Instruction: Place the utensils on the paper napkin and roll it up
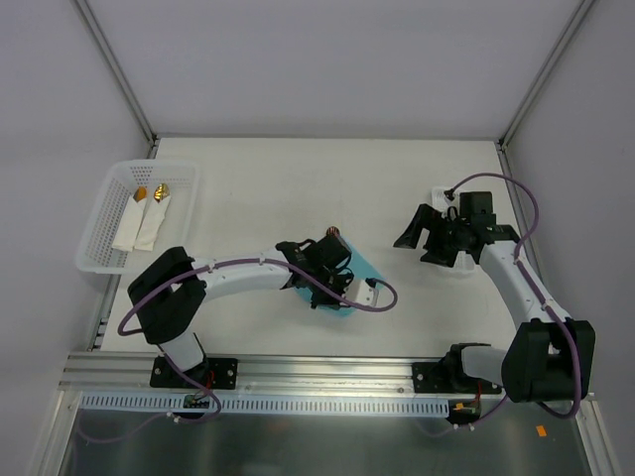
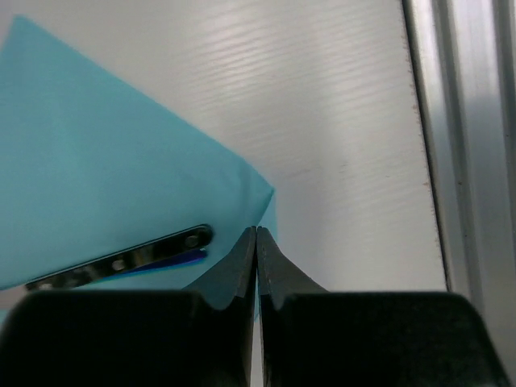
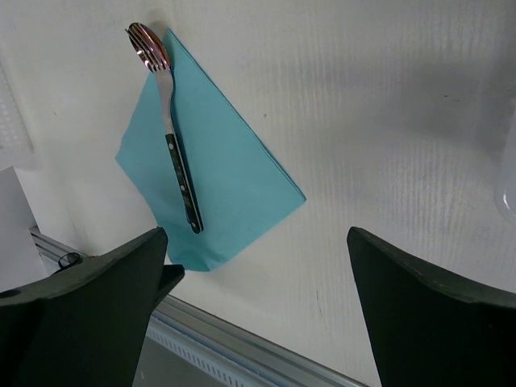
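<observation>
**Left gripper pinched on napkin corner, right gripper wide open**

At the far left of the table (image 1: 298, 178) stands a white basket (image 1: 99, 213). It holds two white rolls (image 1: 141, 224) side by side, with gold tips showing at their far ends.

The left arm reaches from its base toward the middle of the table. The left gripper (image 2: 256, 242) sits low over the near-left part of the napkin (image 3: 226, 177). Its fingertips are pressed flat together right at the napkin's near corner. A thin sliver of teal shows in the slit between them, so they look clamped on the paper's edge. The rest of the napkin lies flat and unrolled on the table as a teal diamond, one corner pointing away from the arms.

The utensils (image 3: 184, 185) lie stacked on the napkin along its left side. Their dark riveted handles rest on the paper, ending just beside the pinched corner. The pinkish heads stick out past the far corner onto the bare table.

Well to the right of the napkin, the right gripper (image 3: 256, 238) hangs above the table. Its jaws are spread wide with nothing between them, pointing back toward the napkin.

The metal rail (image 1: 298, 372) runs along the near edge.
</observation>
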`<state>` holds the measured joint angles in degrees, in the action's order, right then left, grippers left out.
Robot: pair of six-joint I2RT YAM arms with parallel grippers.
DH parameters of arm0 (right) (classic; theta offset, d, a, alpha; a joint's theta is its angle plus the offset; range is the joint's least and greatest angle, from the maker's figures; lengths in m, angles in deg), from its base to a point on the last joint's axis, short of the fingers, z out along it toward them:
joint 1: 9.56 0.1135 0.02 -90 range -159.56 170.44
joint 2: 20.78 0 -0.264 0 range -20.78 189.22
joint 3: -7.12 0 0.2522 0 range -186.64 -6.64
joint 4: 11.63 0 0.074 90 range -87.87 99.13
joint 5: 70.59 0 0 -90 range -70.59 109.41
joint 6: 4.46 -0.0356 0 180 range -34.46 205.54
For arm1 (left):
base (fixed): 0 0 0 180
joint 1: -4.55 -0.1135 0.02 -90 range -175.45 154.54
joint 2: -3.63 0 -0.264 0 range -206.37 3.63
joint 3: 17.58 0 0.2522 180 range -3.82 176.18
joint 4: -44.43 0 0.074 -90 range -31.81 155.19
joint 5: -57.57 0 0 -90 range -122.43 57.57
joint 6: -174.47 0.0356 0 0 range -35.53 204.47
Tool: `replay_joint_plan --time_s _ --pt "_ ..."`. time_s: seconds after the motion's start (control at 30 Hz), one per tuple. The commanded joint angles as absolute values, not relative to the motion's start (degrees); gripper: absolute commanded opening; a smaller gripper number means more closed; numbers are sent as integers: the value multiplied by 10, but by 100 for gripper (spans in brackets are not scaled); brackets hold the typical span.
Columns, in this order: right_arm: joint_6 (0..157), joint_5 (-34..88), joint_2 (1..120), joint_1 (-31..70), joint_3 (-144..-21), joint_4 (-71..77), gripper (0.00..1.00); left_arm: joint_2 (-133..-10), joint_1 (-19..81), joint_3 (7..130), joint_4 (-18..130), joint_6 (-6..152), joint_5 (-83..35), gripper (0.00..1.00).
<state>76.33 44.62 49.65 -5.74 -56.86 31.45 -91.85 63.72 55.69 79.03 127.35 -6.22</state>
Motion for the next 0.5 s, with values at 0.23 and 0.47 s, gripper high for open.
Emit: replay_joint_plan --time_s 0.23,0.47 --pt "781 500 506 -62 -554 296 99 -963 556 658 798 1289 -33 0" --pt "772 538 512 -60 -530 265 95 -999 524 675 798 1300 -33 0"
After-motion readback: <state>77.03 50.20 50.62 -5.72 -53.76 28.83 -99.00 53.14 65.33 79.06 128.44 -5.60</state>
